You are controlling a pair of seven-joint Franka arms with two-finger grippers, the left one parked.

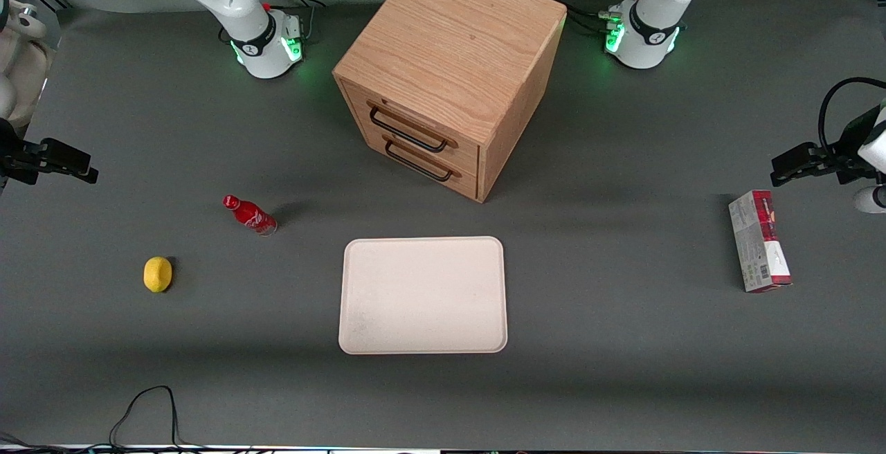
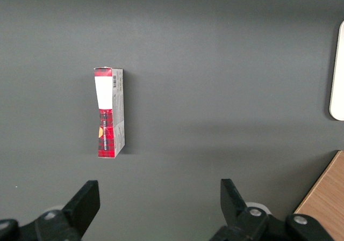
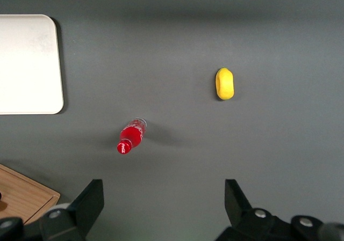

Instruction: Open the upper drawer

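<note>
The light-oak cabinet (image 1: 450, 52) stands at the middle of the table, farther from the front camera than the tray. Its upper drawer (image 1: 422, 122) is shut flush, with a black bar handle (image 1: 408, 133). The lower twin drawer (image 1: 429, 167) below it is shut too. My gripper (image 1: 69, 160) hovers off at the working arm's end of the table, well apart from the cabinet. In the right wrist view the gripper (image 3: 164, 188) is open and holds nothing, and a corner of the cabinet (image 3: 24, 199) shows.
A cream tray (image 1: 422, 333) lies in front of the cabinet. A red bottle (image 1: 249, 214) (image 3: 130, 136) and a yellow lemon (image 1: 158, 274) (image 3: 224, 84) lie toward the working arm's end. A red-and-grey box (image 1: 758, 241) (image 2: 109, 113) lies toward the parked arm's end.
</note>
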